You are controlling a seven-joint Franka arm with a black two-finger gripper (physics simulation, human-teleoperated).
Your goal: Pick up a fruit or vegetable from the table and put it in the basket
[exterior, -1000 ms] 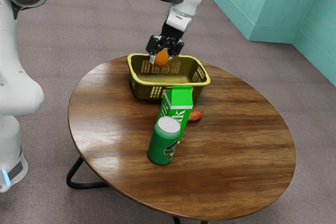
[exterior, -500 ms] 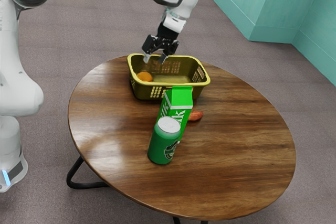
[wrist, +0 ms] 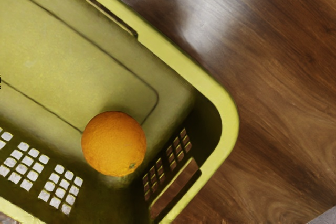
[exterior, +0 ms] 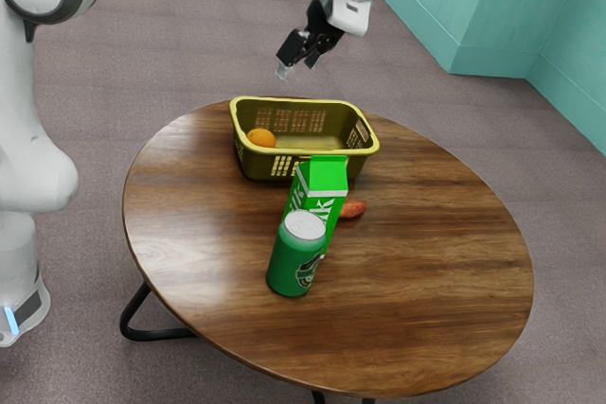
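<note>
orange [wrist: 114, 143] inside yellow-green basket [wrist: 229, 119], near one end; wooden table [wrist: 278, 77] outside; grey patch [wrist: 328, 219] beyond, perhaps floor

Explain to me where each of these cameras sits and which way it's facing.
Exterior view: stands off at the arm's side, looking down across the round table, with the milk carton and green can on it; the white arm comes in from that view's left, its black hand above the basket.
Wrist view: rides on the hand, looking down into the basket at the orange.
Shared: both show the basket, the orange inside it and part of the wooden tabletop.
</note>
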